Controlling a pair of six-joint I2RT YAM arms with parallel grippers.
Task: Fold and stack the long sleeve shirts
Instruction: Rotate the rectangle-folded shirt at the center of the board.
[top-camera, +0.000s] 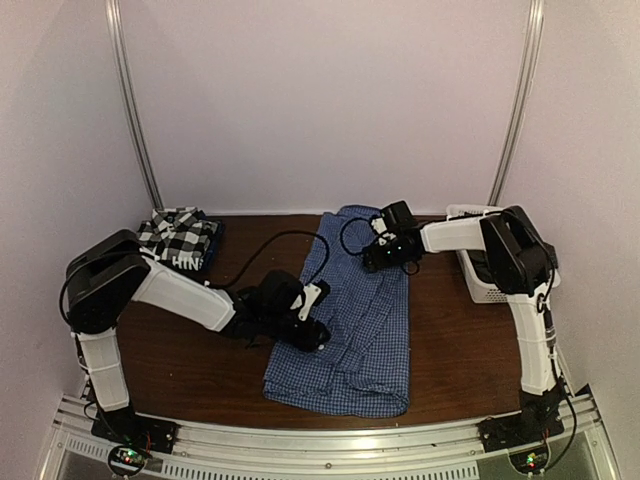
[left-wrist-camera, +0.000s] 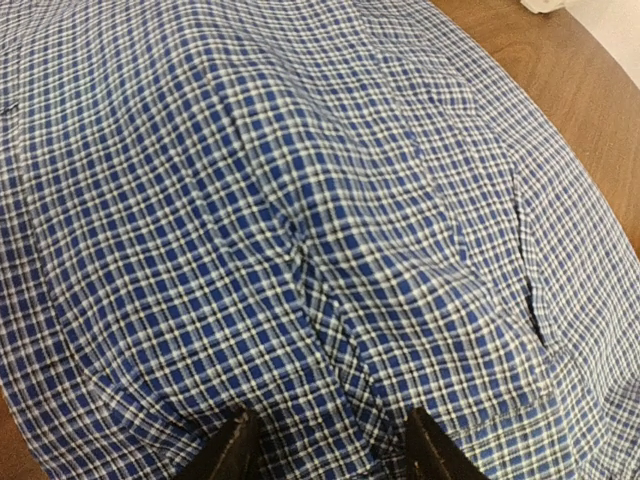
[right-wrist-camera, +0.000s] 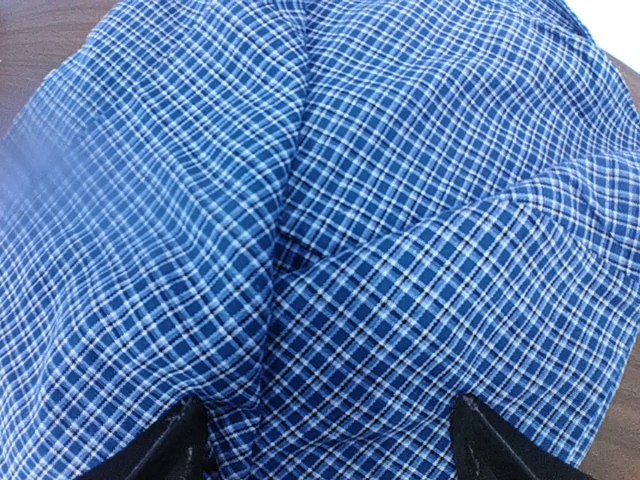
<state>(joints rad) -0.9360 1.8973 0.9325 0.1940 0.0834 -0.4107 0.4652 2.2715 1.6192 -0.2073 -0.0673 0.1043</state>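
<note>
Blue fine-check shirt lies mid-table, a long folded strip running from far edge to near edge, with loose wrinkles. Left gripper is low on the shirt's left edge, about halfway along. In the left wrist view its fingers stand moderately apart with a raised crease of cloth running in between them; cannot tell if it's pinched or just under the claw. Right gripper is over the shirt's far right part, jaws wide, fingertips spread above the cloth, holding nothing. Black-and-white plaid shirt sits folded at far left on a navy one with white letters. White basket sits at far right, partly behind the right arm.
</note>
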